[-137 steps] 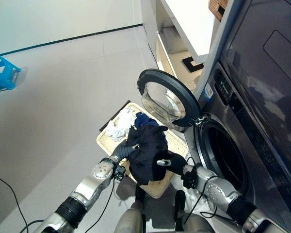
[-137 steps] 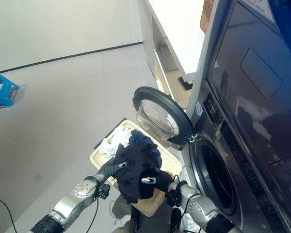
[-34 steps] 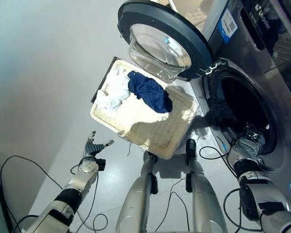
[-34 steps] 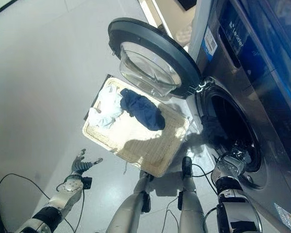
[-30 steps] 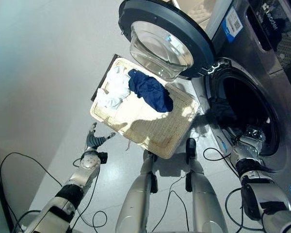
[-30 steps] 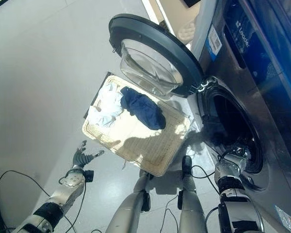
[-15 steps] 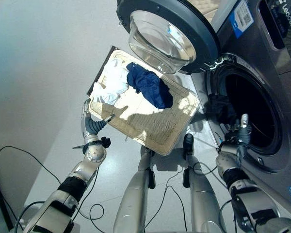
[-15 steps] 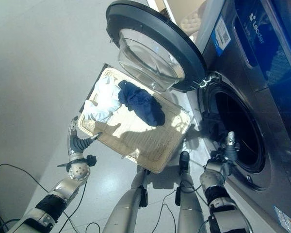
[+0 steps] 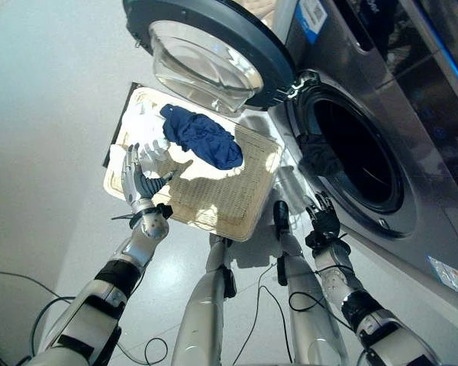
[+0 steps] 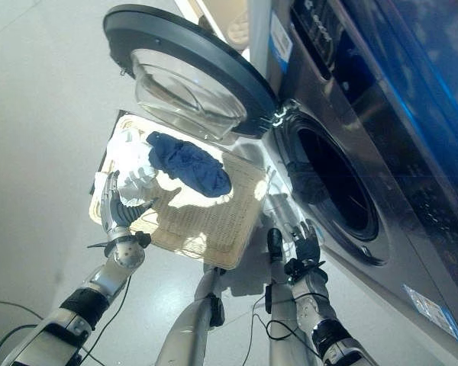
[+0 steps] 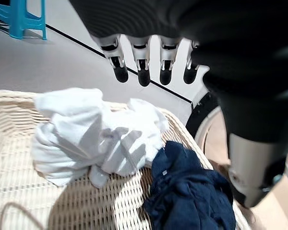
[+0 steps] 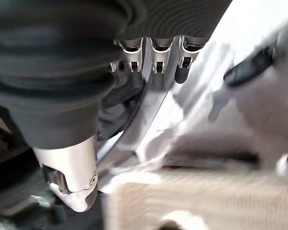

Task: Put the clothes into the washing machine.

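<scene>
A flat wicker basket (image 9: 214, 219) lies on the floor before the washing machine (image 9: 412, 114). In it are a crumpled white cloth (image 9: 147, 142) and a navy cloth (image 9: 203, 138). My left hand (image 9: 138, 181) hovers open over the basket's near left edge, beside the white cloth (image 11: 93, 139), its fingers (image 11: 142, 72) straight. A dark garment (image 9: 317, 156) sits inside the drum at the lower rim of the round opening (image 9: 359, 152). My right hand (image 9: 321, 221) is open with spread fingers, below the opening and apart from the garment.
The machine's round door (image 9: 206, 46) stands swung open above the basket's far side. A blue stool (image 11: 18, 19) stands off on the grey floor (image 9: 38, 91). The machine's silver front (image 12: 197, 110) is close past my right fingers (image 12: 156, 52).
The camera has shifted. My right hand has drawn out of the drum mouth, leaving the dark garment inside. My left hand has moved to the basket's edge.
</scene>
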You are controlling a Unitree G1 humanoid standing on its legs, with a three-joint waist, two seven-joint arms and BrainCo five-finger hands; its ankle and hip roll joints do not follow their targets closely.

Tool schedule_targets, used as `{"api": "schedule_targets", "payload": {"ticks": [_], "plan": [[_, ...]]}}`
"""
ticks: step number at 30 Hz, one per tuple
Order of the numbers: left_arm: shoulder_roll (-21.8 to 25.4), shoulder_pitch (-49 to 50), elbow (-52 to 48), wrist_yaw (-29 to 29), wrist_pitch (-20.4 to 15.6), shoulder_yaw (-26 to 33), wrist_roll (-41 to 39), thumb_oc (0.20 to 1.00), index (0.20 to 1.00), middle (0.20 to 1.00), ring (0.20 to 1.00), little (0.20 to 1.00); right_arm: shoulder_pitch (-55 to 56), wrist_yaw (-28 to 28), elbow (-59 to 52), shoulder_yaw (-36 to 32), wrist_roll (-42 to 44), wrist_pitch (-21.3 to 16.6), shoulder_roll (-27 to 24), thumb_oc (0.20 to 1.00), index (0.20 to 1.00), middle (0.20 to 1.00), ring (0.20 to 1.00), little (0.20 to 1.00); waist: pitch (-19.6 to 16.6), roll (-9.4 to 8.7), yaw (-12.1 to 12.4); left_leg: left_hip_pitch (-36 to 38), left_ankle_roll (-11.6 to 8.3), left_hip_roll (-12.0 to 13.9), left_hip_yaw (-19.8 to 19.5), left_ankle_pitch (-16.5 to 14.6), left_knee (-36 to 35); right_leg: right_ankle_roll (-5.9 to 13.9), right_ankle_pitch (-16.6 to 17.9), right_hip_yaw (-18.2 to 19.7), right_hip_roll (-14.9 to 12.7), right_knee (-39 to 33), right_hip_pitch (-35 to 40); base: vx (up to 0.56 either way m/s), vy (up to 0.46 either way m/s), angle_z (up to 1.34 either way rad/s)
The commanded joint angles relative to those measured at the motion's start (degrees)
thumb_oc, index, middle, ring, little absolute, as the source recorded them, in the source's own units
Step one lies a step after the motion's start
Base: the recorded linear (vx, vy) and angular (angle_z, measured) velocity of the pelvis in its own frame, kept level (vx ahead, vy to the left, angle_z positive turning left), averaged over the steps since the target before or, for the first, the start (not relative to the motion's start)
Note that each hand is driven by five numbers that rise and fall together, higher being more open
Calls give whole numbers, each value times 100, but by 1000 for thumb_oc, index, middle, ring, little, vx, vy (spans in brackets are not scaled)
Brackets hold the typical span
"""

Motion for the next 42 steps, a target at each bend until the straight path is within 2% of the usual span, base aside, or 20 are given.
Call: {"api": "schedule_targets", "payload": {"ticks": [1,2,10,15,17,20,26,29,32,35,36,37,38,39,40,41,42], "plan": [[273,-161,195,32,211,95,535,1000,1000,1000,1000,1000,147,65,-398,80,-242,222,132,1000,1000,1000,1000,1000,-80,-400,61,-245,-257,-387,84,-518,766,158,350,-200,176,-305,20,8,83,-10],[343,-466,310,-32,509,-107,915,1000,1000,1000,1000,1000,140,162,-518,229,-295,389,73,1000,1000,1000,1000,1000,-80,-470,1,-317,-266,-389,165,-554,873,167,370,-172,187,-289,-49,8,85,-10],[390,-1332,969,-613,1380,-817,1768,1000,1000,1000,1000,1000,-9,52,-736,558,-386,603,6,1000,1000,1000,1000,1000,-80,-688,-190,-559,-278,-385,342,-649,1132,200,445,-58,225,-258,-294,19,55,-10],[391,-1373,1016,-629,1414,-859,1795,1000,1000,1000,1000,1000,-23,53,-721,568,-380,601,5,1000,1000,1000,1000,1000,-80,-695,-200,-580,-279,-385,351,-652,1149,199,446,-47,230,-249,-315,11,14,-4],[467,-1793,1451,-916,1790,-1262,2008,1000,1000,1000,1000,1000,-65,19,-739,631,-404,735,-65,1000,1000,1000,1000,1000,-80,-737,-356,-746,-293,-374,463,-684,1302,189,460,90,283,-168,-495,96,103,-12],[488,-1989,1638,-819,1981,-1409,1967,1000,1000,1000,1000,1000,-39,22,-842,684,-381,759,-110,1000,1000,1000,1000,1000,-80,-778,-451,-900,-300,-353,528,-752,1479,169,455,144,290,-116,-639,55,42,-13],[442,-2229,2027,-665,1992,-1390,1876,1000,1000,1000,1000,1000,27,83,-947,758,-345,749,-124,1000,1000,1000,1000,1000,-80,-922,-564,-1127,-298,-326,545,-945,1927,131,419,182,268,40,-810,31,-16,-2],[394,-2348,2221,-953,2198,-1431,2023,1000,1000,1000,1000,1000,74,128,-1039,777,-328,737,-126,1000,1000,1000,1000,1000,-80,-1023,-629,-1254,-289,-319,527,-1054,2172,122,410,201,271,135,-904,22,-22,0],[367,-2465,2499,-1538,2624,-1582,2409,1000,1000,1000,1000,1000,70,136,-1160,798,-268,734,-151,1000,1000,1000,1000,1000,-80,-1135,-713,-1403,-280,-305,496,-1162,2411,108,412,231,278,225,-1050,44,-34,0],[355,-2499,2567,-1660,2763,-1642,2531,1000,1000,1000,1000,1000,63,129,-1205,798,-257,739,-155,1000,1000,1000,1000,1000,-80,-1165,-742,-1439,-276,-295,492,-1187,2450,107,413,246,282,240,-1093,20,-3,-2],[350,-2618,2711,-2113,3024,-1802,2829,1000,1000,1000,1000,1000,59,105,-1314,799,-249,734,-187,1000,1000,1000,1000,1000,-80,-1214,-815,-1521,-270,-257,514,-1228,2538,102,412,284,293,281,-1201,96,23,1],[319,-2568,2784,-2332,3105,-1876,2919,1000,1000,1000,1000,1000,140,96,-1349,826,-233,735,-183,1000,1000,1000,1000,1000,-80,-1199,-805,-1393,-313,-216,430,-1418,2602,124,266,275,342,305,-1063,39,5,0],[341,-2681,2818,-2455,3134,-1903,2932,1000,1000,1000,1000,1000,56,98,-1371,799,-231,731,-198,1000,1000,1000,1000,1000,-80,-1241,-853,-1564,-270,-246,508,-1255,2580,103,417,308,301,286,-1250,19,3,-5],[353,-2718,2873,-2665,3174,-1956,2984,765,765,765,765,765,62,111,-1397,794,-223,726,-211,1000,1000,1000,1000,1000,-80,-1259,-873,-1581,-270,-237,510,-1259,2591,103,421,315,306,287,-1271,16,3,-5],[333,-2652,2914,-2895,3235,-2039,3048,551,551,551,551,551,170,121,-1439,818,-224,722,-218,1000,1000,1000,1000,1000,-80,-1242,-857,-1442,-314,-196,426,-1440,2636,122,279,297,360,301,-1120,73,24,-7],[331,-2668,2956,-3008,3283,-2132,2997,272,272,272,272,272,177,119,-1497,823,-215,737,-244,1000,1000,1000,1000,1000,-80,-1258,-880,-1467,-319,-198,414,-1439,2637,119,288,310,368,296,-1150,70,29,-4],[337,-2688,2954,-3108,3311,-2169,3036,200,200,200,200,200,184,130,-1529,816,-220,752,-248,1000,1000,1000,1000,1000,-80,-1261,-892,-1471,-318,-195,413,-1437,2626,119,290,315,376,292,-1160,12,16,-7]]}}
